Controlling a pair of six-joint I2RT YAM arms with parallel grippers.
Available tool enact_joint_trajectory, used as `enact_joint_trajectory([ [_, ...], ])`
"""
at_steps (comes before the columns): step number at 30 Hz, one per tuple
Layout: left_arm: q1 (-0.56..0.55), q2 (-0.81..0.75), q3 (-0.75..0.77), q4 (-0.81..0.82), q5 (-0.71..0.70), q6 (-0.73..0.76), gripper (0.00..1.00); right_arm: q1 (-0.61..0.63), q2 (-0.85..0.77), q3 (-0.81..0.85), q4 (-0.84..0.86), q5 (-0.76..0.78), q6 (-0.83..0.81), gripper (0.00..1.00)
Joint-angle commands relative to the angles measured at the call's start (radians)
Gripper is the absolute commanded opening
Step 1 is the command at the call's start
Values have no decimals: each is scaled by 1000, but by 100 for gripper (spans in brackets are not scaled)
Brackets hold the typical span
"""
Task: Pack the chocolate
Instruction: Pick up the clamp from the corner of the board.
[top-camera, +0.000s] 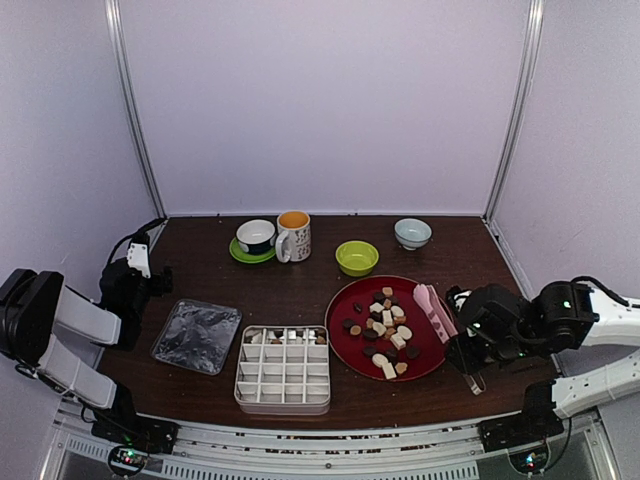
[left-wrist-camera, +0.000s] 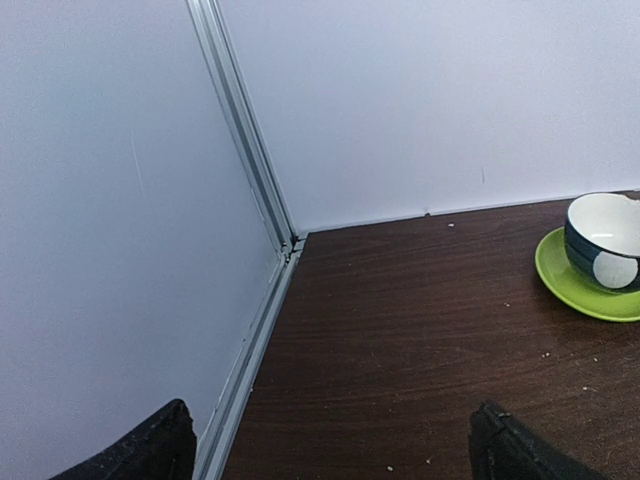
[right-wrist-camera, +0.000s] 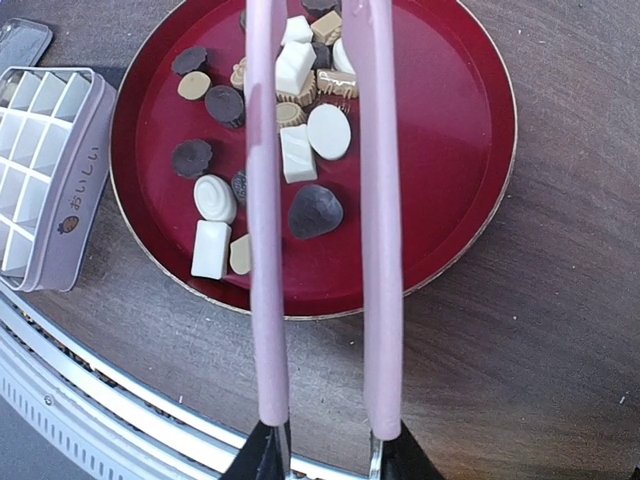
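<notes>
Top external view: the chocolate (top-camera: 385, 330), small dark, tan and white pieces, is heaped on a red plate (top-camera: 340, 350) right of centre. It sits just beside a white divided box (top-camera: 283, 375) at lower centre, whose far row seems to hold a few pieces. The right gripper (top-camera: 470, 345), at the plate's right edge, is clenched on pink tongs (top-camera: 435, 308), probably so the small sweets can be pinched cleanly. In the right wrist view the tongs' arms run up the frame over the pile, parted. The left gripper (left-wrist-camera: 325, 450) is released and idle at far left, likely kept out of the way.
</notes>
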Motion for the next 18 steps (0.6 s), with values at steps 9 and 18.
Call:
enact_joint_trajectory([
  [9,9,-1,16,24,-6,-1,98,-49,-8,103,-75,0,-77,29],
  [18,8,-1,16,24,-6,-1,98,-94,12,141,-100,-35,-149,28],
])
